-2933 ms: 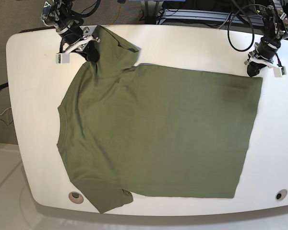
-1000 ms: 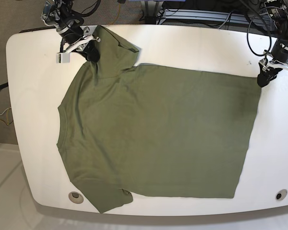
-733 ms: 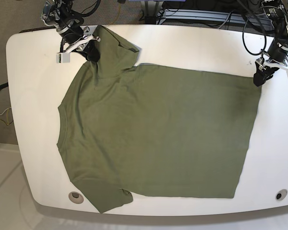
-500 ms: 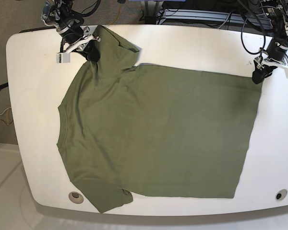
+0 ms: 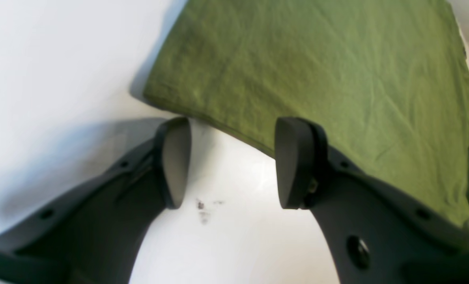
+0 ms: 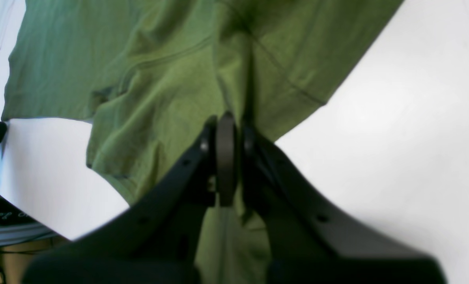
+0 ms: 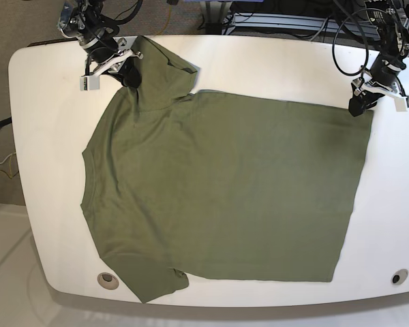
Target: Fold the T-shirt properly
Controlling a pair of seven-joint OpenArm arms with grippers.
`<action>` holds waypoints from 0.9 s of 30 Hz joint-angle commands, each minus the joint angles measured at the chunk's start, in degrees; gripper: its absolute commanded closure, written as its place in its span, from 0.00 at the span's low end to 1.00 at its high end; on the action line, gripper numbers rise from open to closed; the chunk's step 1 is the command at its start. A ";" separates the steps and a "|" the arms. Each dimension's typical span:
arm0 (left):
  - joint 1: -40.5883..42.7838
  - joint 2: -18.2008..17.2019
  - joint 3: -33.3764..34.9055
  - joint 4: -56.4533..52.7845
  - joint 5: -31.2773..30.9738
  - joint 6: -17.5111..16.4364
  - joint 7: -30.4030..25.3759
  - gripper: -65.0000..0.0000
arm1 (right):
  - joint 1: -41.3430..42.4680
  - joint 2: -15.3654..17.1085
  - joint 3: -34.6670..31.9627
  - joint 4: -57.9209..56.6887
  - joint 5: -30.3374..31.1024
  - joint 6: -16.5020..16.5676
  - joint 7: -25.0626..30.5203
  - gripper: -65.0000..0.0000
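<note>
The left gripper (image 5: 226, 161) stands with jaws apart astride the hem corner of the T-shirt (image 7: 225, 184), one fingertip (image 5: 297, 157) over the cloth. The right gripper (image 6: 225, 157) is clamped on the shoulder by the upper sleeve. The shirt lies spread flat on the white table (image 7: 48, 136)
</note>
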 commanded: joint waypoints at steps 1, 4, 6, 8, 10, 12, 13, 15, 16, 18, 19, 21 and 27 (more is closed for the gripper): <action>-0.17 -0.87 0.24 0.25 -1.23 -0.28 0.16 0.50 | -0.21 0.38 0.27 0.65 0.63 0.00 0.10 1.00; -0.32 -0.84 0.42 -0.12 -1.39 -0.27 0.42 0.49 | -0.13 0.43 0.28 0.58 0.68 0.03 0.11 1.00; -0.34 -0.83 0.46 -0.32 -1.40 -0.24 0.49 0.49 | -0.10 0.42 0.28 0.55 0.62 0.01 0.15 1.00; -0.74 -0.77 0.29 -1.55 -1.02 -0.27 -0.10 0.50 | -0.26 0.31 0.28 0.25 0.60 0.28 0.14 1.00; -0.71 -0.75 0.27 -1.47 -1.00 -0.19 -0.16 0.50 | -0.19 0.32 0.28 0.18 0.63 0.31 0.15 1.00; -0.66 -0.70 0.24 -1.39 -0.95 -0.04 -0.17 0.50 | -0.18 0.34 0.24 0.17 0.68 0.35 0.15 1.00; -0.68 -0.70 0.30 -1.38 -0.94 -0.04 -0.17 0.50 | -0.19 0.34 0.25 0.15 0.69 0.34 0.13 1.00; -0.72 -0.69 0.39 -1.33 -0.98 -0.01 -0.20 0.51 | -0.18 0.34 0.25 0.12 0.67 0.33 0.13 1.00; -0.74 -0.69 0.43 -1.30 -1.02 0.00 -0.23 0.51 | -0.18 0.34 0.24 0.11 0.63 0.32 0.16 1.00; -0.83 -0.82 0.77 -1.69 -1.06 -0.40 -0.30 0.53 | -0.08 0.28 0.22 0.32 0.41 0.46 0.24 1.00; -0.88 -0.83 0.76 -1.82 -1.05 -0.43 -0.38 0.54 | -0.11 0.30 0.20 0.34 0.41 0.48 0.23 1.00; -0.99 -0.83 0.83 -2.09 -1.04 -0.46 -0.54 0.59 | -0.10 0.29 0.19 0.33 0.40 0.53 0.23 1.00; -1.30 -0.74 1.38 -2.86 -0.77 -0.61 -0.30 0.91 | -0.09 0.32 0.27 0.32 0.42 0.82 0.50 1.00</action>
